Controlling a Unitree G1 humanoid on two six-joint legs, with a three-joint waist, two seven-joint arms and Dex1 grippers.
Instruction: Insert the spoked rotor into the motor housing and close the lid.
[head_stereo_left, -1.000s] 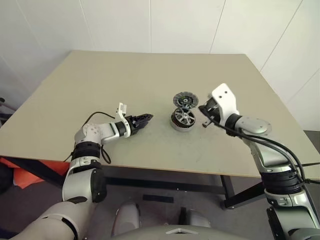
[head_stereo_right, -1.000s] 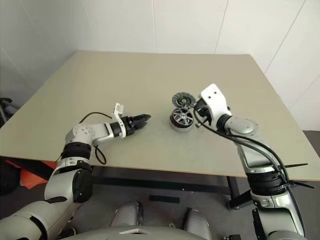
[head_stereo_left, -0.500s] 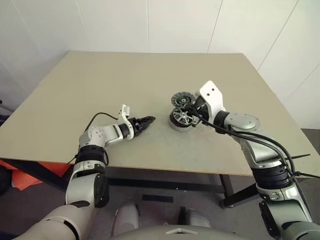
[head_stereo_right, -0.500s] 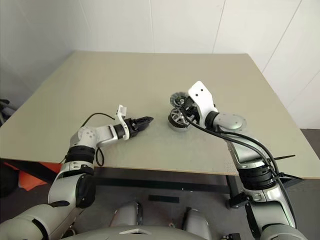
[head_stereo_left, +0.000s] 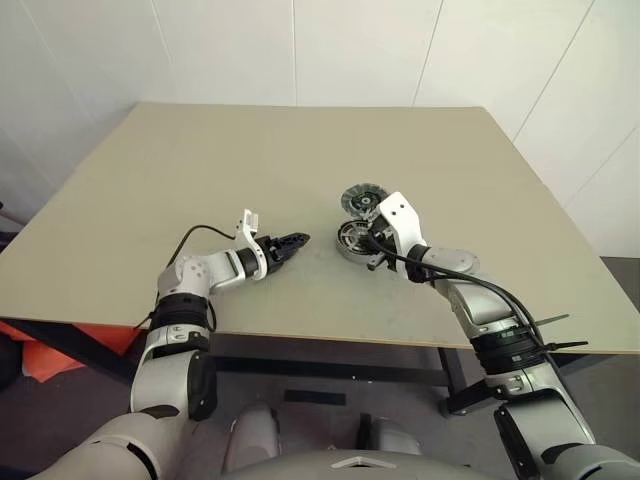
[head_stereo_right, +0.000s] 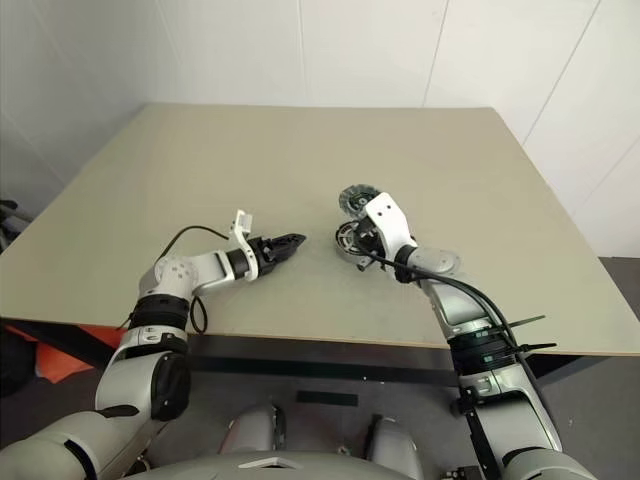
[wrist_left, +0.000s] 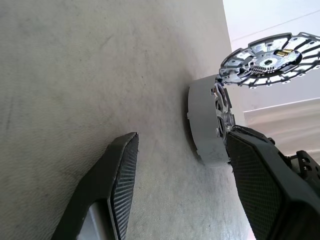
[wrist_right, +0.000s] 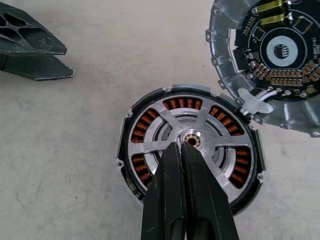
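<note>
beige table (head_stereo_left: 200, 160); right wrist view reveals right gripper (wrist_right: 183, 146) pinched together over seated spoked rotor (wrist_right: 190, 145); left gripper (head_stereo_left: 297, 241) apart.

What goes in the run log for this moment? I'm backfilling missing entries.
rotor: seated in housing | right gripper: shut, tips at rotor hub | left gripper: open, apart | lid: off, tilted up at housing rim

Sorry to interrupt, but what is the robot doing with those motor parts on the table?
The spoked rotor already sits inside the motor housing. The right gripper, shut, points at the rotor's centre hub. The lid stands tilted up at the housing's rim, not yet on. The left gripper is open nearby, holding nothing.
</note>
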